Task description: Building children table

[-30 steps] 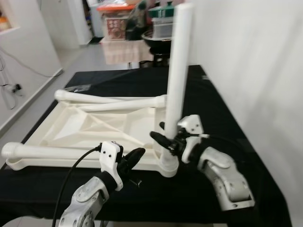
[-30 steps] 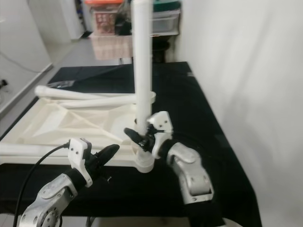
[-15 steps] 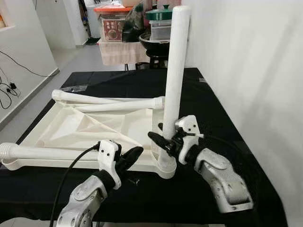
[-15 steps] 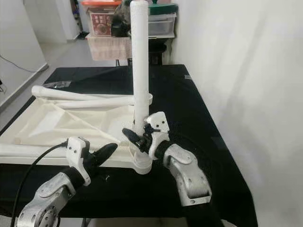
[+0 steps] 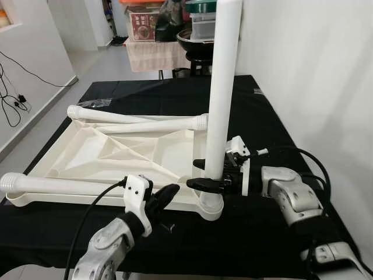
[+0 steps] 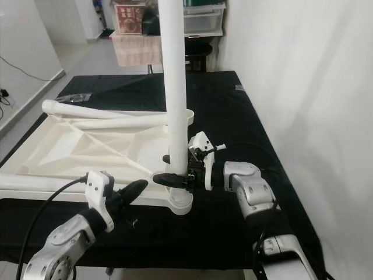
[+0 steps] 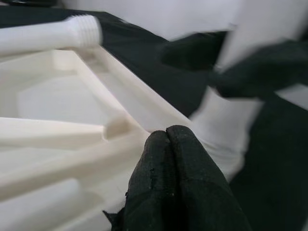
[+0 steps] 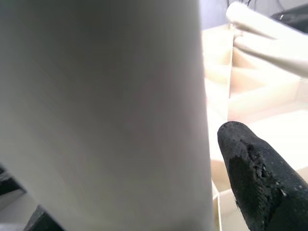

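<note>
Item: children's table top [image 5: 111,154], white plastic, lying upside down on a desk [image 5: 268,116] draped in black cloth. One leg [image 5: 221,105] stands upright in the near corner socket [image 5: 208,205] of the top, on the side toward the white wall. The right pincer [image 5: 201,174] is clamped round this leg just above the socket, one finger on each side of it. Three further legs are not yet fitted: two loose legs [image 5: 140,121] lie side by side along the far edge of the top, and a third loose leg [image 5: 58,186], threaded end visible, lies along the near edge. The left pincer [image 5: 166,195] is clenched on nothing, its tips hovering at the near edge of the top, just beside the socket. A small dark screw-like piece [image 5: 169,226] lies on the cloth near the socket; its kind cannot be told. Progress, as judged: roughly a quarter done, with one leg seated or being seated, three remaining, then righting the table.
</note>
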Controlling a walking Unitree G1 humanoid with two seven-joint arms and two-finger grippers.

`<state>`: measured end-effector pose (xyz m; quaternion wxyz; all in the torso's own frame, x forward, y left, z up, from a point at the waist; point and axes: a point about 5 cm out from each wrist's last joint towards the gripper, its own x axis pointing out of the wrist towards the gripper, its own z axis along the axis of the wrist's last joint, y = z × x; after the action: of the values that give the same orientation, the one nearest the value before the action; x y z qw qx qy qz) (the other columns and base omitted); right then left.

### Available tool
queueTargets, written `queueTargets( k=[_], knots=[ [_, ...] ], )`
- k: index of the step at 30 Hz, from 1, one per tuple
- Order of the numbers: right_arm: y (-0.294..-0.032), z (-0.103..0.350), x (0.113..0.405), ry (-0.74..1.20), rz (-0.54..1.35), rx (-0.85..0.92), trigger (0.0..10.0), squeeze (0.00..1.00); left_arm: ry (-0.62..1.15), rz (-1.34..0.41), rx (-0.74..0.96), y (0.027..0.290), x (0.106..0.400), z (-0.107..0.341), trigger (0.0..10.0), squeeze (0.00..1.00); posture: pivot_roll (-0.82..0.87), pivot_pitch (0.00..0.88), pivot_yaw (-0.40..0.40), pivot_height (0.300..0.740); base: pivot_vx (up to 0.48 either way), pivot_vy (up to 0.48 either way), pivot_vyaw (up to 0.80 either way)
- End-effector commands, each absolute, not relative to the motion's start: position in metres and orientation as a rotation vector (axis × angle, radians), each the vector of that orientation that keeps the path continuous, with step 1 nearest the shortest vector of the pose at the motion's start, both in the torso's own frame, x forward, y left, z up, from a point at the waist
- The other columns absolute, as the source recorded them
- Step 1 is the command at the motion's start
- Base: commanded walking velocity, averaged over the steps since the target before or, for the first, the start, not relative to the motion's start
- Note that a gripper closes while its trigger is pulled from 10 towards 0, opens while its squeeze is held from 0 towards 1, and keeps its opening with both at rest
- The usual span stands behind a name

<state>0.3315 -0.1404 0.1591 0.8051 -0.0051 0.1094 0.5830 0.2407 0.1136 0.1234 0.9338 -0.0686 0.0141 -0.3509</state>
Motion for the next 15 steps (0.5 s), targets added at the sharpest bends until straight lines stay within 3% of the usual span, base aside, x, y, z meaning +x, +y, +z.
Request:
queueTargets(
  k=[1,3,4,8,15],
  knots=[
    [-0.143,0.159,0.339,0.266,1.280,-0.024,8.8,0.00,0.066,-0.825,-0.084,0.106,0.222,0.123,10.0,0.00,-0.01,0.000,0.019,0.740,0.000,0.000,0.00],
    [-0.143,0.159,0.339,0.266,1.280,-0.024,8.8,0.00,0.066,-0.825,-0.084,0.106,0.222,0.123,10.0,0.00,-0.01,0.000,0.019,0.740,0.000,0.000,0.00],
    [-0.145,0.160,0.340,0.273,1.292,-0.017,0.0,0.00,0.082,-0.848,-0.069,0.104,0.214,0.122,10.0,0.00,-0.01,0.000,0.022,0.740,0.000,0.000,0.00],
    [-0.155,0.155,0.341,0.278,1.278,-0.010,0.0,0.00,0.085,-0.784,-0.055,0.107,0.208,0.119,10.0,0.00,-0.01,0.000,0.026,0.740,0.000,0.000,0.00],
    [-0.170,0.134,0.323,0.267,1.067,-0.030,0.0,0.00,0.068,-0.745,-0.089,0.110,0.209,0.118,10.0,0.00,-0.03,0.000,0.030,0.740,0.000,0.000,0.00]
  ],
)
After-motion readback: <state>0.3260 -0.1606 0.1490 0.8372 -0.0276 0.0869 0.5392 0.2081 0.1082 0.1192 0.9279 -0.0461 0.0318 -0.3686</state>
